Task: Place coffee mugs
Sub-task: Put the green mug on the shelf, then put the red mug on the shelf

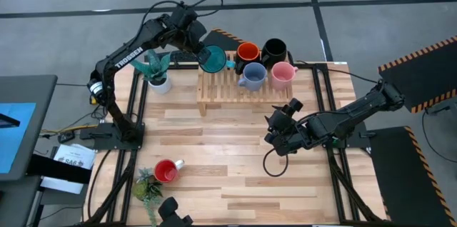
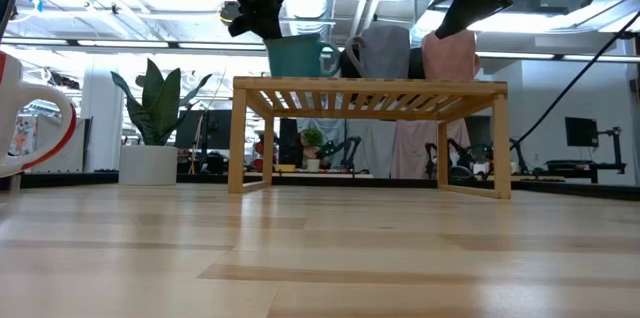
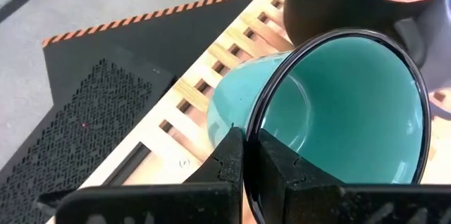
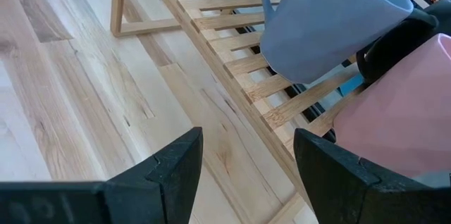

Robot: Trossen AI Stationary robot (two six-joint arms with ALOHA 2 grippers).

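Note:
The teal mug [image 1: 212, 58] is at the left end of the wooden slatted rack [image 1: 221, 97], with my left gripper [image 1: 201, 51] shut on its rim. The orange mug [image 1: 248, 52], black mug [image 1: 274, 50], pale blue mug [image 1: 251, 76] and pink mug [image 1: 283, 74] stand together on the rack's right half. The red mug [image 1: 166, 171] stands upright on the table near the near left corner. My right gripper [image 1: 282, 123] is open and holds nothing, hovering over the table just near of the rack's right end, facing the pale blue mug [image 4: 331, 20] and pink mug [image 4: 394, 118]. My left gripper [image 3: 251, 164] pinches the teal mug's dark rim [image 3: 255, 122], one finger [image 3: 278, 171] inside the cup and the other finger [image 3: 227, 162] outside on the wall. It comes slanting down from the table's left and far side. The mug [image 2: 297, 58] stands upright at the rack's top; whether its base rests there I cannot tell.
A potted plant [image 1: 157, 71] stands just left of the rack, under my left arm. Another small plant [image 1: 148, 186] is beside the red mug. Bare wooden table [image 1: 235, 163] lies between the rack and the near edge. A black-and-hazard-striped mat [image 3: 91, 111] lies beyond the rack.

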